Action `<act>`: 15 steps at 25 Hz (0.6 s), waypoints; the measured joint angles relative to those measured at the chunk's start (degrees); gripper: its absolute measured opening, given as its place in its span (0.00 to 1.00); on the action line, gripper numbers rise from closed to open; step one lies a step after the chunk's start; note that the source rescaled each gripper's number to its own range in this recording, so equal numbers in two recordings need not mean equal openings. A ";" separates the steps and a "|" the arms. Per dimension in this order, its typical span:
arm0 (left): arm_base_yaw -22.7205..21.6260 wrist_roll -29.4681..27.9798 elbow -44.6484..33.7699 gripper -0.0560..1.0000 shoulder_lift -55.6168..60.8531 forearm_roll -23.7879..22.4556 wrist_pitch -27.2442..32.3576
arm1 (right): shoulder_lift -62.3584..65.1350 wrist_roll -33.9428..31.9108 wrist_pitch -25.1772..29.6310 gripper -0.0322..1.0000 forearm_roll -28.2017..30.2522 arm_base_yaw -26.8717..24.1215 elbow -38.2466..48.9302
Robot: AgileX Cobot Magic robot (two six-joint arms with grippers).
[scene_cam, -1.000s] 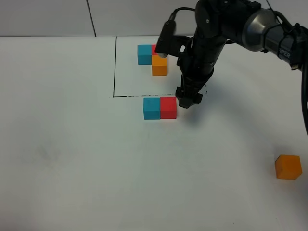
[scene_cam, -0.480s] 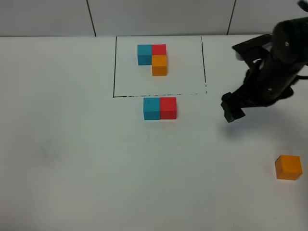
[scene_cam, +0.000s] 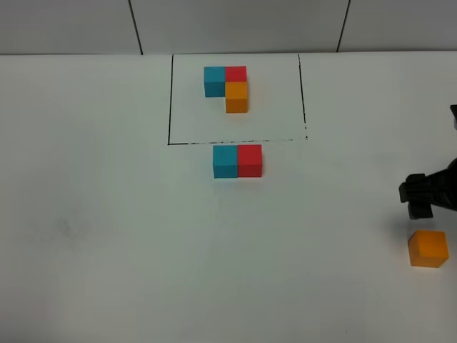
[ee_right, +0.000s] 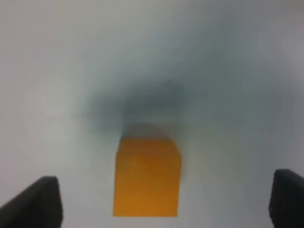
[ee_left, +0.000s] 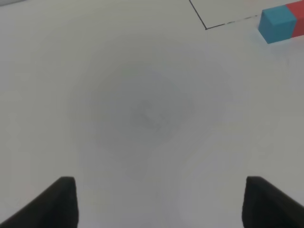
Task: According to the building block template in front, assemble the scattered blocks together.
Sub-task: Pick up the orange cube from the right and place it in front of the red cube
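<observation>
The building block template (scene_cam: pixel 226 87), an L of teal-blue, red and orange cubes, sits inside the black drawn rectangle (scene_cam: pixel 170 100) at the back. Just in front of that rectangle, a loose teal-blue block (scene_cam: pixel 224 161) and a loose red block (scene_cam: pixel 250 160) lie touching side by side. The loose orange block (scene_cam: pixel 428 248) rests alone at the far right. My right gripper (scene_cam: pixel 418 198) hovers just behind it, open; in the right wrist view the orange block (ee_right: pixel 147 175) lies ahead between the wide-spread fingers (ee_right: pixel 35 202). My left gripper (ee_left: pixel 161 204) is open over bare table, with the teal-blue block (ee_left: pixel 279 23) far ahead.
The white table (scene_cam: pixel 107 236) stretches wide on the left and at the front. A grey panelled wall (scene_cam: pixel 235 25) runs along the back edge. The orange block sits close to the right edge of the exterior view.
My right arm has swung away from beside the red block, far to the right and nearer the front, ending just behind the orange block. The blocks have not moved.
</observation>
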State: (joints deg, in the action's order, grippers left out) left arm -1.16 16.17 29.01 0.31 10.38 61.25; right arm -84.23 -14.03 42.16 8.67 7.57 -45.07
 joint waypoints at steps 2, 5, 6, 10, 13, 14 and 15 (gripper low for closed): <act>0.00 0.00 0.00 0.64 0.00 0.00 0.00 | 0.09 1.37 -1.94 0.76 -2.19 -1.28 2.27; 0.00 0.00 0.00 0.64 0.00 0.00 0.00 | 0.13 6.23 -5.85 0.75 -7.47 -2.43 5.11; 0.00 0.00 0.00 0.64 0.00 0.00 0.00 | 0.13 7.97 -7.18 0.75 -9.31 -2.43 5.99; 0.00 0.00 0.00 0.64 0.00 0.00 0.00 | 0.20 11.05 -10.89 0.75 -12.41 -2.43 8.76; 0.00 0.00 0.00 0.64 0.00 0.00 0.00 | 0.20 11.21 -11.72 0.74 -12.41 -2.43 9.94; 0.00 0.00 0.00 0.64 0.00 0.00 0.00 | 0.20 11.32 -11.78 0.74 -12.41 -2.43 9.95; 0.00 0.00 0.00 0.64 0.00 0.00 0.00 | 0.20 11.44 -12.04 0.74 -12.41 -2.43 9.95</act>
State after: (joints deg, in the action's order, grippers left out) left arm -1.16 16.17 29.01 0.31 10.38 61.25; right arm -84.03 -2.60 30.12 -3.74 5.14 -35.12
